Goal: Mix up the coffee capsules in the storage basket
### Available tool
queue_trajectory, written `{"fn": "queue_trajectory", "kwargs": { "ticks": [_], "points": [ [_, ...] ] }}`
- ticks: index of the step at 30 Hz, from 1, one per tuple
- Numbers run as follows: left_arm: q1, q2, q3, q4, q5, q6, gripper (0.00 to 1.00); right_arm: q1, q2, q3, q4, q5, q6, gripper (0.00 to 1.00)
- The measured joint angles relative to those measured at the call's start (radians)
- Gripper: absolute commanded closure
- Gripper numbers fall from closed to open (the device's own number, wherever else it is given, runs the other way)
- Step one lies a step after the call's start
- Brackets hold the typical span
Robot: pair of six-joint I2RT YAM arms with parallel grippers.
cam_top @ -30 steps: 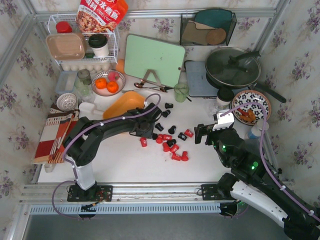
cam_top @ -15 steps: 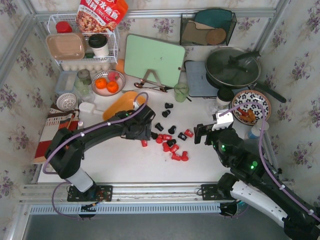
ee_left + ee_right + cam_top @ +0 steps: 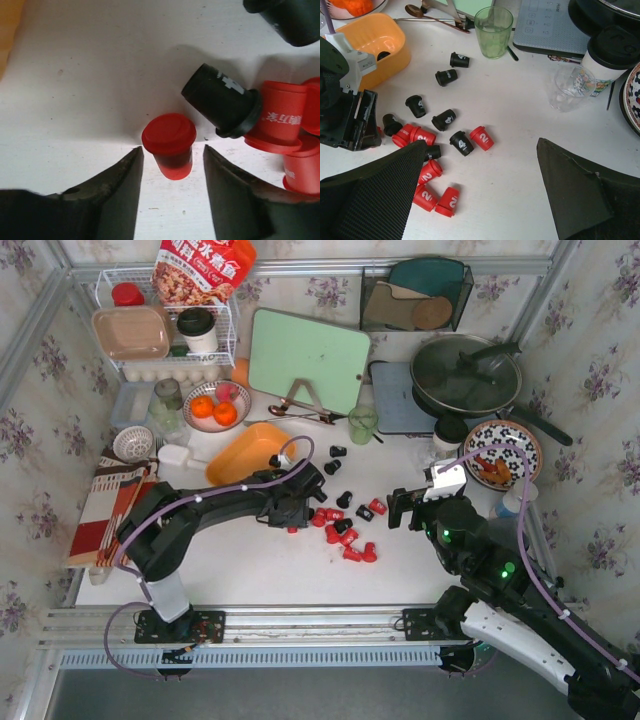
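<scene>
Seven black and about eight red coffee capsules (image 3: 443, 120) are lying on the table (image 3: 520, 100) near the one orange storage basket (image 3: 395, 40); the left gripper (image 3: 172, 150) is standing open around one red capsule (image 3: 170, 137), and the right gripper (image 3: 481, 144) is gaping wide

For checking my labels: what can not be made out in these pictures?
- Storage basket, top view: right end behind the left gripper; contents uncertain.
- Coffee capsules, top view: some hidden under that gripper; count uncertain.
- Red capsules, left wrist view: cut off by the right edge.

Glossy plastic coffee capsules (image 3: 169, 142), smooth orange plastic storage basket (image 3: 240, 452)
</scene>
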Motion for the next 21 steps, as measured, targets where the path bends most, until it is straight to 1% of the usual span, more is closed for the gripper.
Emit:
{"fn": "queue_trajectory", "kwargs": {
  "ticks": [2, 3, 4, 9, 12, 15, 18, 21],
  "points": [
    [0.0, 0.008, -0.001, 0.0, -0.019, 0.0, 0.71, 0.0, 0.0, 0.0, 0.0, -0.001, 0.0, 0.0],
    [0.0, 0.009, -0.002, 0.001, -0.028, 0.003, 0.76, 0.0, 0.001, 0.0, 0.0, -0.001, 0.0, 0.0],
    [0.0, 0.009, -0.003, 0.003, -0.032, 0.008, 0.78, 0.0, 0.002, 0.0, 0.0, -0.002, 0.0, 0.0],
    [0.0, -0.011, -0.003, 0.003, -0.045, 0.026, 0.78, 0.0, 0.011, 0.0, 0.0, -0.005, -0.003, 0.0],
    [0.001, -0.069, 0.009, -0.02, -0.06, 0.04, 0.77, 0.0, 0.013, 0.0, 0.0, -0.005, -0.003, 0.0],
    [0.013, -0.135, 0.069, -0.053, -0.09, 0.092, 0.76, 0.0, 0.016, 0.0, 0.0, -0.005, -0.003, 0.0],
    [0.074, -0.183, 0.138, -0.064, -0.123, 0.167, 0.76, 0.0, 0.019, 0.0, 0.0, -0.008, -0.003, 0.0],
    [0.176, -0.193, 0.177, -0.068, -0.13, 0.234, 0.74, 0.0, 0.019, 0.0, 0.0, -0.008, -0.003, 0.0]
  ]
}}
